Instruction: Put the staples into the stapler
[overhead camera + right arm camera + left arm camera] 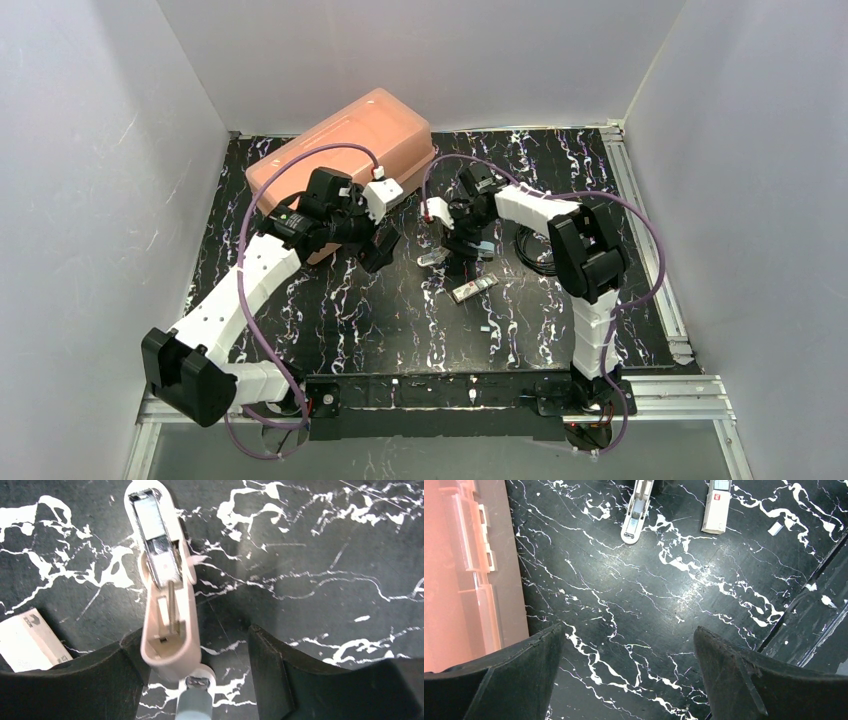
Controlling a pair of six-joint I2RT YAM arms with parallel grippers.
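The stapler (169, 625) lies hinged open on the black marbled table, its pale tan shell facing up and a silvery metal strip (159, 550) in its channel. Its near end sits between the fingers of my right gripper (192, 635), close against the left finger (100, 675), with a wide gap to the right finger. That gripper is open. From above, the stapler (432, 259) lies under the right gripper (452, 248). The left wrist view has the stapler (636, 512) at its top edge, far ahead of my open, empty left gripper (628, 629). The staples are the small box with a red label.
The small box with a red label (716, 505) lies right of the stapler and also shows from above (473, 289). A tiny white block (775, 528) lies further right. A pink lidded bin (345, 150) stands at the back left, beside my left arm. A black cable coil (535, 250) lies by the right arm.
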